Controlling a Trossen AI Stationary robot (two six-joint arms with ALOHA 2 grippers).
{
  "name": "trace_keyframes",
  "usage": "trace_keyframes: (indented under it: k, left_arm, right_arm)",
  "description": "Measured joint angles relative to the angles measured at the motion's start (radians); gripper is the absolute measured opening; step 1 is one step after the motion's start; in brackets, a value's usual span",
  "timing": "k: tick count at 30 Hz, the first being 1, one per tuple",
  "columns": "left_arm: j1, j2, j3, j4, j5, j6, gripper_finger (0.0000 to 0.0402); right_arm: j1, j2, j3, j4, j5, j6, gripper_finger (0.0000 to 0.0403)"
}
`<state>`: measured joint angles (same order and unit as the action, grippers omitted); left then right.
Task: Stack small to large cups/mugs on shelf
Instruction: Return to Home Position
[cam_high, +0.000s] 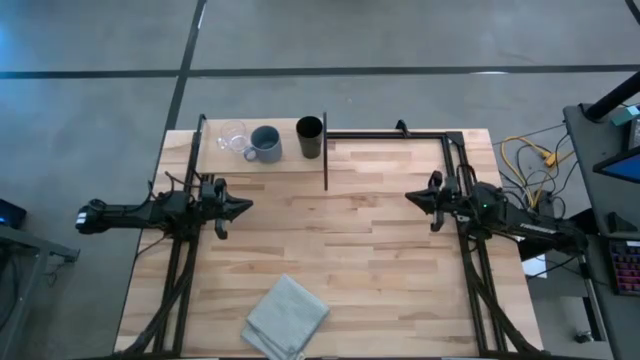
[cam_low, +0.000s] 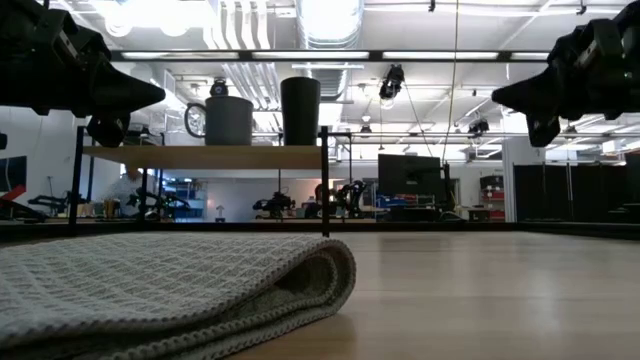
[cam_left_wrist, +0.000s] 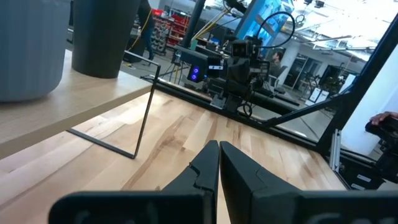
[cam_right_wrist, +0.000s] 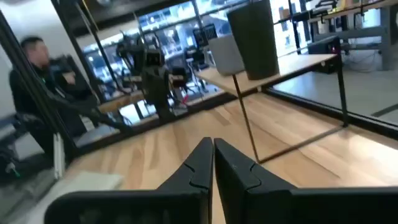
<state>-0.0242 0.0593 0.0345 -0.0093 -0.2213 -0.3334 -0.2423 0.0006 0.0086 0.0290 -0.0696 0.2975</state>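
Three vessels stand in a row on the shelf (cam_high: 290, 160): glass (cam_high: 231, 137), mug (cam_high: 265, 143), black cup (cam_high: 310, 137), smallest to largest. Left gripper (cam_high: 243, 206) and right gripper (cam_high: 411, 198) hang clenched and empty, well clear, apparently parked to avoid knocks.

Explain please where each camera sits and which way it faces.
High view: above the table, looking straight down; left gripper and right gripper both show.
Low view: at table height close by the grey cloth, facing the shelf; both grippers show in the upper corners.
Left wrist view: on the left wrist, looking past its shut fingers toward the right gripper.
Right wrist view: on the right wrist, looking past its shut fingers toward the left gripper.
Shared: all four show the black cup on the shelf.
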Motion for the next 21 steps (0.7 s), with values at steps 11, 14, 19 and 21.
trace_keyframes:
  k: [11,14,19,21]
  left_arm:
    - [0.000,-0.001,0.000,0.001,0.001,0.000,0.0000]
    - [0.000,-0.001,0.000,0.001,0.001,0.000,0.0000]
    - [0.000,-0.001,0.000,0.001,0.001,0.000,0.0000]
    - [0.000,-0.001,0.000,0.001,0.001,0.000,0.0000]
  right_arm:
    - [0.000,-0.001,0.000,-0.017,0.012,-0.196,0.0009]
    - [0.000,0.000,0.000,-0.016,0.014,-0.137,0.0009]
    - [0.000,0.002,0.000,-0.017,0.014,-0.070,0.0008]
    - [0.000,0.002,0.000,-0.016,0.014,-0.066,0.0009]
